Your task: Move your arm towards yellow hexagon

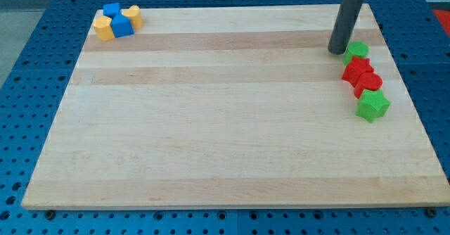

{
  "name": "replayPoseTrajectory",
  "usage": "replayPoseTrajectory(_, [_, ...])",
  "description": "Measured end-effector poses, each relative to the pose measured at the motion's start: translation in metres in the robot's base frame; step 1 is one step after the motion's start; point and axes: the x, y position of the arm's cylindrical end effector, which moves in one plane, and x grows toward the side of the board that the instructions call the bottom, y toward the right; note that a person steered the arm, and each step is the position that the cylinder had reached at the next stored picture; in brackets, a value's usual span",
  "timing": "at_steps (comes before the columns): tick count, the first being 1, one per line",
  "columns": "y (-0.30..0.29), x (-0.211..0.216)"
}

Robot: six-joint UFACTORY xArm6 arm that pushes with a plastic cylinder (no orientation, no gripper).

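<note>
1. On the pale wooden board (225, 122), whose planks run as long grain bands from the view's left to its right, small matte blocks sit in two clusters; around the board lies a blue perforated surface (28, 87) dotted with holes
2. Near the view's top left corner the yellow hexagon (104, 29) lies at the left end of a tight cluster, touching a blue block (122, 26) of roughly cubic shape; a second blue block (112, 10) sits just behind, and another yellow block (133, 15), rounded in outline, closes the cluster on its right
3. My tip (337, 51) is the lower end of a smooth dark cylindrical rod, resting on the board near the view's top right, just beside a green block (356, 51); it carries no jaws, so nothing is clenched, released or grasped
4. Between my tip and the yellow hexagon stretches almost the whole width of the board, so the two are well apart
5. Counted: two yellow, two blue, two green and two red blocks; the red blocks (361, 76) touch each other below the upper green one, and a green star-like block (373, 105) ends that column
</note>
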Motion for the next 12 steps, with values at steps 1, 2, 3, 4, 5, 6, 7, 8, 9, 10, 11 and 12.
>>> replayPoseTrajectory(1, [-0.038, -0.003])
replayPoseTrajectory(2, [-0.102, -0.003])
replayPoseTrajectory(3, [-0.192, -0.004])
replayPoseTrajectory(4, [-0.277, -0.009])
replayPoseTrajectory(5, [-0.317, 0.003])
replayPoseTrajectory(6, [-0.395, 0.007])
replayPoseTrajectory(7, [-0.487, 0.007])
replayPoseTrajectory(8, [-0.492, 0.006])
replayPoseTrajectory(9, [-0.492, -0.014])
replayPoseTrajectory(10, [-0.492, -0.042])
replayPoseTrajectory(11, [-0.492, -0.06])
replayPoseTrajectory(12, [-0.485, -0.082])
